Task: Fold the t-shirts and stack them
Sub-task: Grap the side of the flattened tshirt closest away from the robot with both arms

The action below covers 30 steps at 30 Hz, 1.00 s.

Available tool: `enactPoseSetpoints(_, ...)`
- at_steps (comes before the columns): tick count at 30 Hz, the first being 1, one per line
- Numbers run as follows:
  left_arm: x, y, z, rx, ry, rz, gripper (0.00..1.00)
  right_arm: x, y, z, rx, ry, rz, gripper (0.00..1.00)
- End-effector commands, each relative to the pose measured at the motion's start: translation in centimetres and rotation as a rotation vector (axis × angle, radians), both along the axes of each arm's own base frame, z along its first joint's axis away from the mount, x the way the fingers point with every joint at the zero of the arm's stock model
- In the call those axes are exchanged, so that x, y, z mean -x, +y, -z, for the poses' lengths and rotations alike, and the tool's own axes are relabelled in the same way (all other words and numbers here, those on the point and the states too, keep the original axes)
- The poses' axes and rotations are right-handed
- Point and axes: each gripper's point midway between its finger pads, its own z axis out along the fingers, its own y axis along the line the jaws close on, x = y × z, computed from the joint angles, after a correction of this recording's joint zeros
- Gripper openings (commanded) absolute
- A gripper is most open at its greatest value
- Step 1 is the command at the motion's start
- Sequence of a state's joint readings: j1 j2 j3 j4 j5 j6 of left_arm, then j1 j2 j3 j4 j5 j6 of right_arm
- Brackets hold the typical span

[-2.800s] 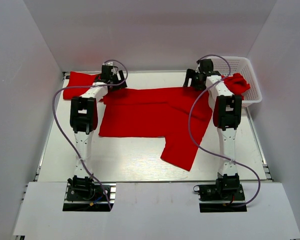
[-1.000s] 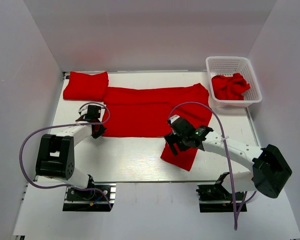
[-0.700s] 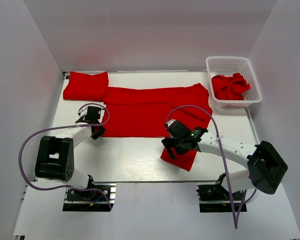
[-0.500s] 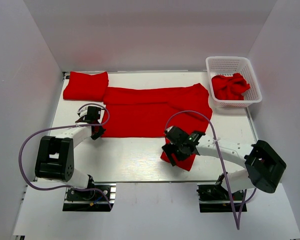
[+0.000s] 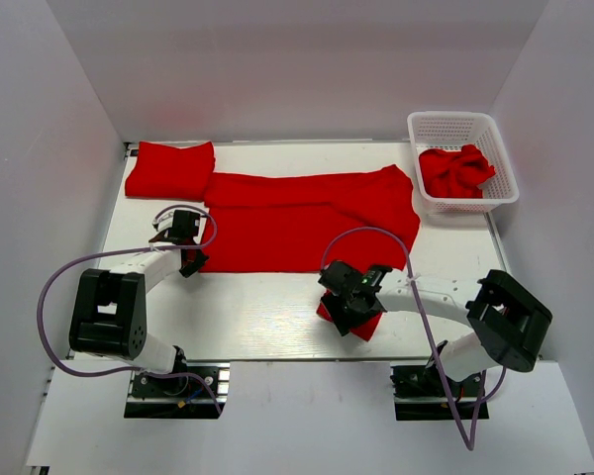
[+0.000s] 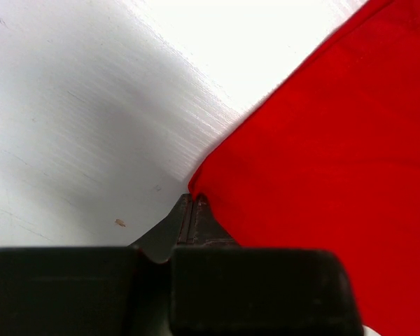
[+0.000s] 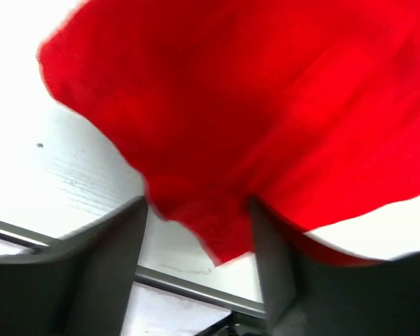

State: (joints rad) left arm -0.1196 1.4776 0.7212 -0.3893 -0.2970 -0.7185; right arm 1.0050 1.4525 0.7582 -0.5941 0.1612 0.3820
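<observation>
Right pincer [image 5: 348,307] now nearer, jaws apart around the t-shirt [image 5: 297,223] flap; left pincer [image 5: 188,261] pinched on its corner.

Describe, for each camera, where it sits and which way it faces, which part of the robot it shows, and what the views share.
Top external: above and behind the bases, looking down at the table, spread t-shirt and basket; both whole arms show.
Left wrist: on the left arm, looking down at the shirt's corner; left gripper shut on it.
Right wrist: on the right arm, facing the shirt's near flap; right gripper open around it.
Shared: every view shows the spread t-shirt.
</observation>
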Motion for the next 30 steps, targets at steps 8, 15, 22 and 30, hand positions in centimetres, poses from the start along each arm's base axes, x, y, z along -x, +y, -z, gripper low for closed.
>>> enactPoseSetpoints(8,-0.3,0.5,-1.2,-0.021,-0.011,0.001,0.00,-0.2,-2.1,1.0,0.102,-0.043,0.086,0.12)
enactPoseSetpoints(15,-0.7,-0.2,-3.0,0.011,-0.062,0.025,0.00,-2.4,-1.5,-1.7,0.059,-0.156,0.116,0.00)
enactPoseSetpoints(22,-2.3,-1.9,-5.0,0.087,-0.132,0.079,0.00,-7.5,-0.8,-6.6,0.038,-0.374,0.190,0.00)
enactPoseSetpoints(30,-4.7,-2.3,-5.2,0.099,-0.122,0.076,0.00,-14.3,-0.5,-10.6,-0.018,-0.557,0.356,0.00)
